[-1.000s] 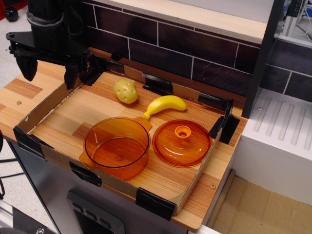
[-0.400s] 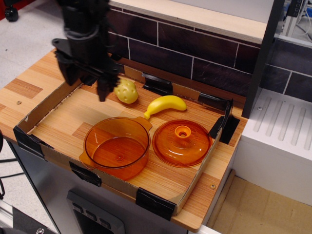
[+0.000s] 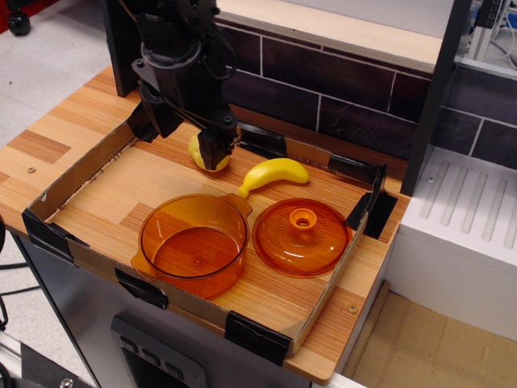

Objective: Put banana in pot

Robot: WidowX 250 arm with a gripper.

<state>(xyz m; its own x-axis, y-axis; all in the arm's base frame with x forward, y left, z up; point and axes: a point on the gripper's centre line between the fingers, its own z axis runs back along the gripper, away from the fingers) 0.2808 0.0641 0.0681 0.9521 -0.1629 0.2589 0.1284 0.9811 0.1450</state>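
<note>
The bright-yellow banana (image 3: 275, 173) lies on the wooden tray floor, just behind the gap between the pot and the lid. The transparent orange pot (image 3: 194, 243) stands open and empty at the tray's front left. My black gripper (image 3: 181, 136) hangs over the back left of the tray, to the left of the banana and behind the pot. Its two fingers are spread apart and hold nothing. The right finger (image 3: 212, 148) partly covers a lumpy pale-yellow potato toy (image 3: 196, 153).
The domed orange lid (image 3: 301, 236) with a central knob rests to the right of the pot. A low cardboard wall (image 3: 76, 167) with black corner clips rims the tray. A dark tiled wall (image 3: 323, 89) rises behind, and a white unit (image 3: 460, 234) stands to the right.
My gripper has moved right from the tray's back-left corner to over the potato toy, closer to the banana. The banana, pot and lid have not moved.
</note>
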